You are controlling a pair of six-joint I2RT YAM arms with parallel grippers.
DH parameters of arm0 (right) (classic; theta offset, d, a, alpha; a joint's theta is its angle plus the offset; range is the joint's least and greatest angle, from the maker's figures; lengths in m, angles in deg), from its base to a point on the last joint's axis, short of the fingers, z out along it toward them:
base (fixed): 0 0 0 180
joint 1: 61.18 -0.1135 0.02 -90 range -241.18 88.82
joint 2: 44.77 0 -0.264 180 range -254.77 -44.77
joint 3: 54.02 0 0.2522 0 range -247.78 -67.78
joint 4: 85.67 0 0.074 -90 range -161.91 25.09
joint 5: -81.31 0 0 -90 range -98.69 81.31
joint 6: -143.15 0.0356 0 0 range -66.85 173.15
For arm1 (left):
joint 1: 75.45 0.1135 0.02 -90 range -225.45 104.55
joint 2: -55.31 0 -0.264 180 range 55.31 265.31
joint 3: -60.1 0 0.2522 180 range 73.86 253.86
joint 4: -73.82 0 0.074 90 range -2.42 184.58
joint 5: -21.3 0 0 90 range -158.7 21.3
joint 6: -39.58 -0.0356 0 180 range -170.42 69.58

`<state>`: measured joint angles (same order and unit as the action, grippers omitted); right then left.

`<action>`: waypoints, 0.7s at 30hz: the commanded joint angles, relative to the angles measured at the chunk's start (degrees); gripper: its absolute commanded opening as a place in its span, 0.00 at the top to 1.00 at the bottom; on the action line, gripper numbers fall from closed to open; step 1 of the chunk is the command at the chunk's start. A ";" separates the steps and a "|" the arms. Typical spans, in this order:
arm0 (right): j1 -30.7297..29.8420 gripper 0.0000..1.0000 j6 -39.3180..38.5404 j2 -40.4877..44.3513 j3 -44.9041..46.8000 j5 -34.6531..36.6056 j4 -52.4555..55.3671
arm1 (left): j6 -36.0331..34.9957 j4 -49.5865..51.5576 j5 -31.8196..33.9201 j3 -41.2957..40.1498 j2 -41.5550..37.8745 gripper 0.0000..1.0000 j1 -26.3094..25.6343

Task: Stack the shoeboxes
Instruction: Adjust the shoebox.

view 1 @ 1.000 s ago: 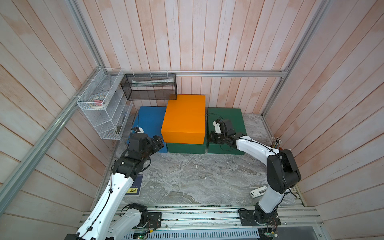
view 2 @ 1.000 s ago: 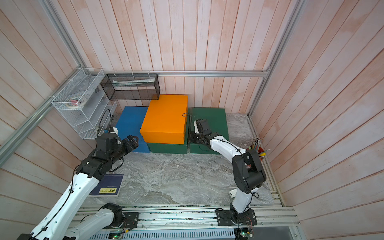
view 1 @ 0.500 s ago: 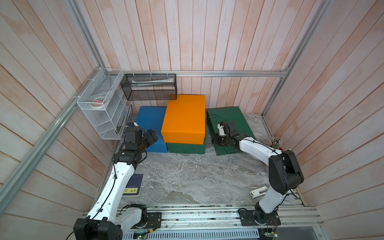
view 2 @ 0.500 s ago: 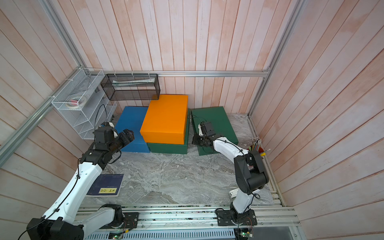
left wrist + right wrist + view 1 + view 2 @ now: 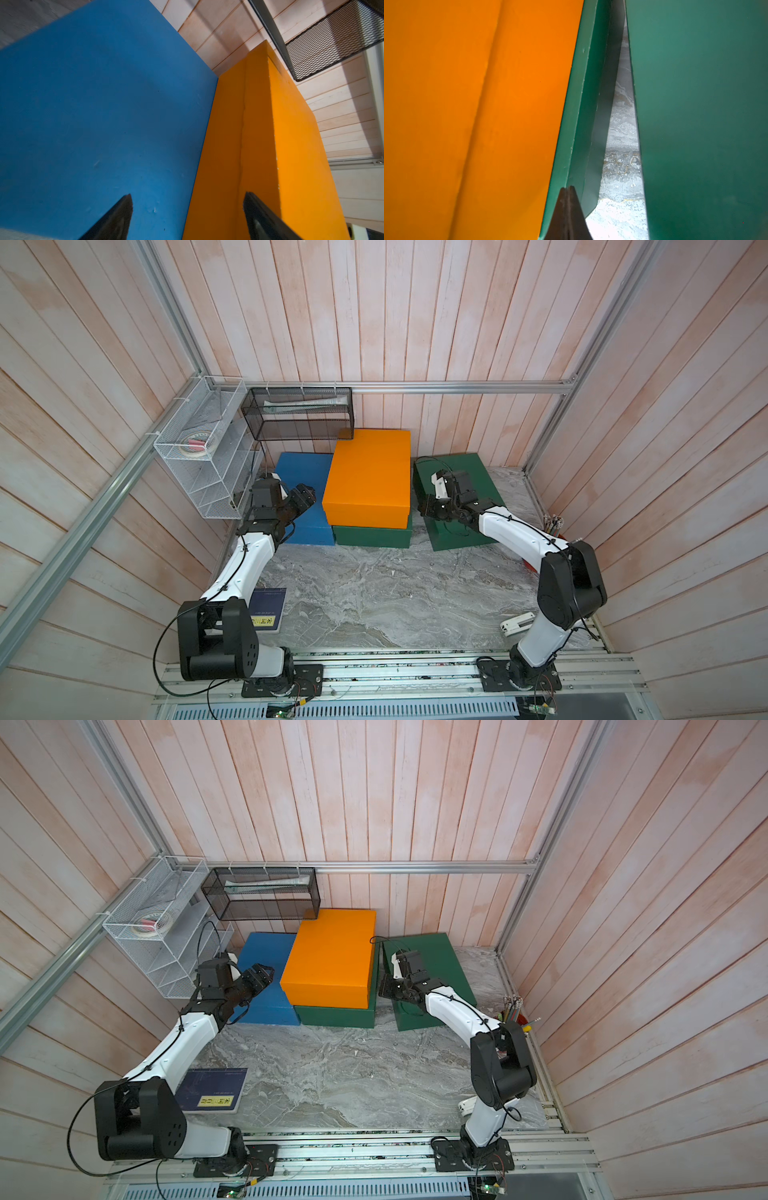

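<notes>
Orange matte cardboard shoebox (image 5: 368,477) sits on a dark green cardboard shoebox (image 5: 374,536) at twelve o'clock on my grey marble tabletop (image 5: 374,593). Blue cardboard shoebox (image 5: 301,466) is just beside at nine o'clock, and the second dark green shoebox (image 5: 461,464) lies skewed at three. My left gripper (image 5: 306,499) hangs over the blue lid, jaws spread. My right gripper (image 5: 568,197), fingers pressed together, points into the gap between the greens.

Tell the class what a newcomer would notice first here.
The bright orange shoebox, stacked on a dark green shoebox by the back wall, catches the eye first. A blue shoebox sits beside it on the left; a second green shoebox lies askew on the right.
</notes>
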<state>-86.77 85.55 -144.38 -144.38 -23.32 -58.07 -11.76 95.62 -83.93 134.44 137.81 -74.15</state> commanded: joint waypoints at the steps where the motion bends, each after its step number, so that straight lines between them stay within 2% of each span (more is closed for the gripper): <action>1: -0.17 1.00 -0.01 -2.43 -2.76 1.28 1.95 | 1.33 -5.93 -4.95 1.59 1.33 0.13 -2.16; 10: -0.08 1.00 0.12 -4.44 -2.86 1.01 1.53 | 3.83 -9.29 -7.03 -0.13 5.89 0.14 -5.45; 21: -0.26 1.00 1.21 -4.20 -0.35 -1.60 -0.32 | 5.38 -9.06 -5.77 -2.51 5.51 0.16 -6.07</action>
<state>-86.48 86.03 -148.18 -146.22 -23.06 -57.43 -6.52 86.17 -89.11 133.41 143.29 -79.03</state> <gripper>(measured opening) 0.044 0.839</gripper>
